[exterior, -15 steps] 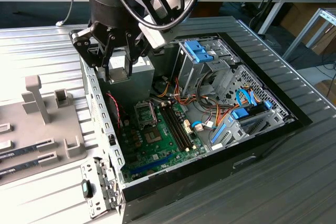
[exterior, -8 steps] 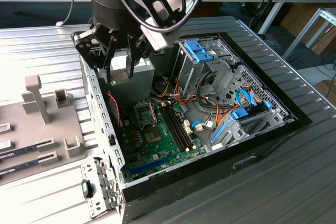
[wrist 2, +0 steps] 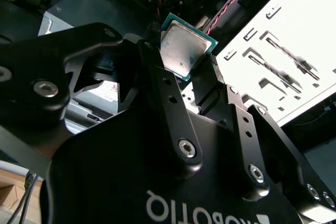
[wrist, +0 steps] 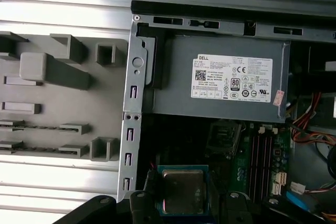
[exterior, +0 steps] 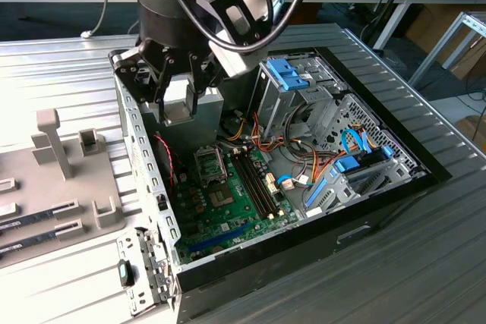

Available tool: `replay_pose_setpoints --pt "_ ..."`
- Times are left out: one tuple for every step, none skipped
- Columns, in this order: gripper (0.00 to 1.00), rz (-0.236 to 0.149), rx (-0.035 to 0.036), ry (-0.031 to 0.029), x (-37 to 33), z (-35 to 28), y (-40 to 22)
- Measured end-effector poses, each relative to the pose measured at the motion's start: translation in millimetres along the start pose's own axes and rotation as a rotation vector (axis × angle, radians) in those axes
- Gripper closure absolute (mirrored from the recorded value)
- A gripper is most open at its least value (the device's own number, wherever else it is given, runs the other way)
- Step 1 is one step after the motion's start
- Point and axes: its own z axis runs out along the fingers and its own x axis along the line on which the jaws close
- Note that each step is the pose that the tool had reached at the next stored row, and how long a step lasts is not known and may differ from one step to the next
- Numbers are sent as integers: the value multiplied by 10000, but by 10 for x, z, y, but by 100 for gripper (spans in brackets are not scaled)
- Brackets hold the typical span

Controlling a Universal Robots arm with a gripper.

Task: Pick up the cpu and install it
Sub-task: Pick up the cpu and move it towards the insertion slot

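My gripper (exterior: pixel 179 96) hangs over the open computer case (exterior: pixel 425 165), near its wall on the exterior view's left, and is shut on the cpu (exterior: pixel 180 106). In both wrist views the cpu (wrist 2: pixel 184 51) (wrist: pixel 182 191) is a thin square chip with a silvery metal top and a green rim, clamped by its edges between the black fingers (wrist 2: pixel 155 72). The black socket frame (exterior: pixel 210 163) (wrist: pixel 223 137) lies on the green motherboard (exterior: pixel 228 218), lower than the gripper and apart from it.
The grey power supply box (wrist: pixel 220 77) sits just behind the gripper. Memory slots (exterior: pixel 254 184), loose cables (exterior: pixel 304 165) and drive cages with blue tabs (exterior: pixel 292 73) crowd the case. A grey fixture tray (exterior: pixel 61 180) lies outside on the exterior view's left.
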Motion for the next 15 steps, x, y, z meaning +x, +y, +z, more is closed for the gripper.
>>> replay_pose_setpoints --pt "53 0 0 -1 -3 3 -4" --pt "53 0 0 0 -6 6 -6" --pt "53 -1 0 0 -9 10 -10" --pt "53 -1 0 0 -11 12 -12" --pt "53 -1 0 0 -12 14 -15" --pt "53 0 1 0 -14 16 -17" --pt "53 0 0 0 -16 20 -21" --pt "53 -1 -1 -1 -18 24 -23" --pt "53 0 0 0 -20 26 -26" --pt "53 -1 0 0 -22 30 -29" --pt "53 -1 0 0 -24 34 -32" --pt "53 0 0 0 -27 38 -36" --pt "53 -1 0 0 -29 41 -38" --pt "53 0 0 0 -30 44 -40" --pt "53 0 0 -1 -32 47 -43"
